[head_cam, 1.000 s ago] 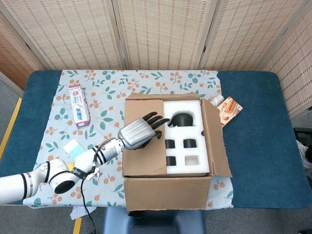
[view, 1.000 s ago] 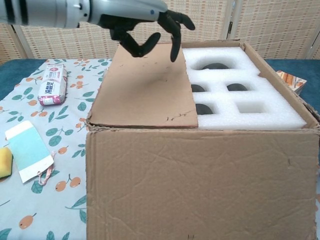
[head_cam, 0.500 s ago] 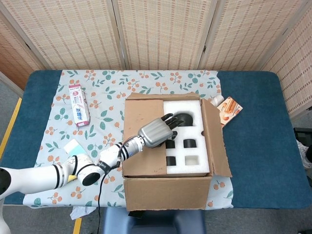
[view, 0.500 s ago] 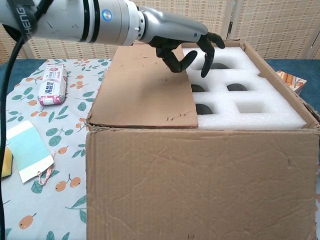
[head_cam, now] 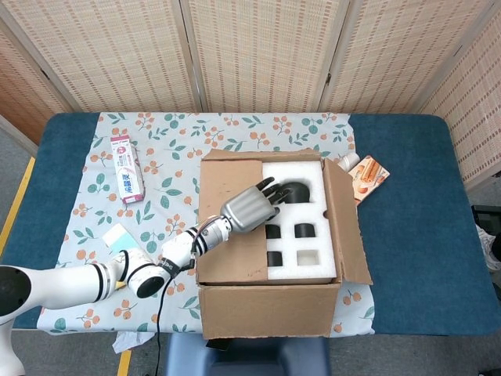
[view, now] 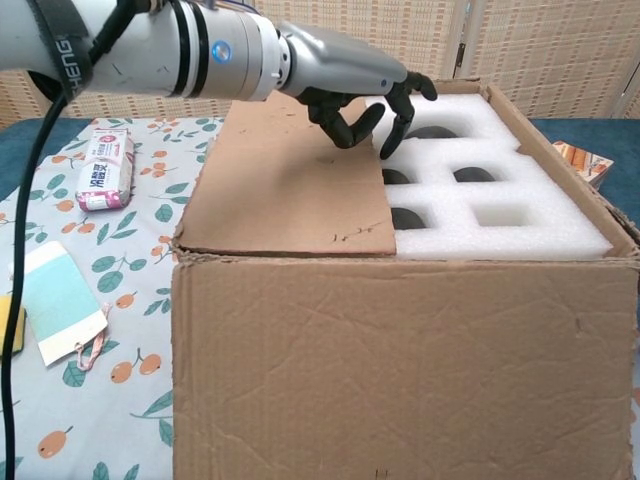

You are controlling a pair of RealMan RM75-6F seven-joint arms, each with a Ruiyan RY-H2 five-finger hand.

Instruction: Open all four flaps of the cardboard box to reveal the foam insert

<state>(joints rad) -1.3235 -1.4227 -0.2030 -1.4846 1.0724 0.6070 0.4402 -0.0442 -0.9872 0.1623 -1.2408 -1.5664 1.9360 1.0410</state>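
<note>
A cardboard box (head_cam: 270, 309) (view: 400, 370) stands at the table's front. Its left flap (head_cam: 227, 196) (view: 290, 190) lies folded flat over the left part of the white foam insert (head_cam: 301, 270) (view: 500, 215). The right flap (head_cam: 348, 227) stands open. My left hand (head_cam: 250, 207) (view: 355, 90) hovers over the free edge of the left flap, fingers curled downward with the tips over the foam, holding nothing. The right hand is out of both views.
A white and pink carton (head_cam: 127, 168) (view: 105, 168) lies on the floral cloth (head_cam: 168, 149) at the left. A teal card (head_cam: 119, 237) (view: 55, 295) sits near the front left. An orange packet (head_cam: 366, 178) (view: 580, 160) lies right of the box.
My left hand moved right from over the middle of the left flap to its free edge, then drew back slightly, fingertips lowering toward the foam.
</note>
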